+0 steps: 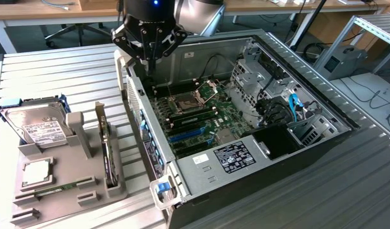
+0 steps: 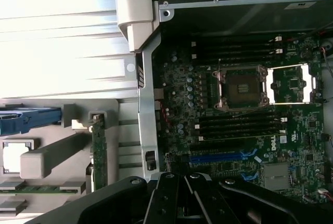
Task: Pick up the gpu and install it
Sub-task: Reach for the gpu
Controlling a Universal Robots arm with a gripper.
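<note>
Slatted metal bench (image 1: pixel 67 71); at exterior view's left, grey fixture (image 1: pixel 57 207) carries hard drive (image 1: pixel 36 126), then gpu (image 1: pixel 106 152) standing on edge in slot. Gripper (image 1: pixel 150 69) above rear wall of open computer case (image 1: pixel 246 119), fingers pressed together, holding nothing. Card likely light, stiff, fragile; best pinched across bare top edge

We see soft, even light in the exterior view; in the wrist view the slatted table (image 2: pixel 62 42) glares white, the motherboard (image 2: pixel 234 130) dim.
</note>
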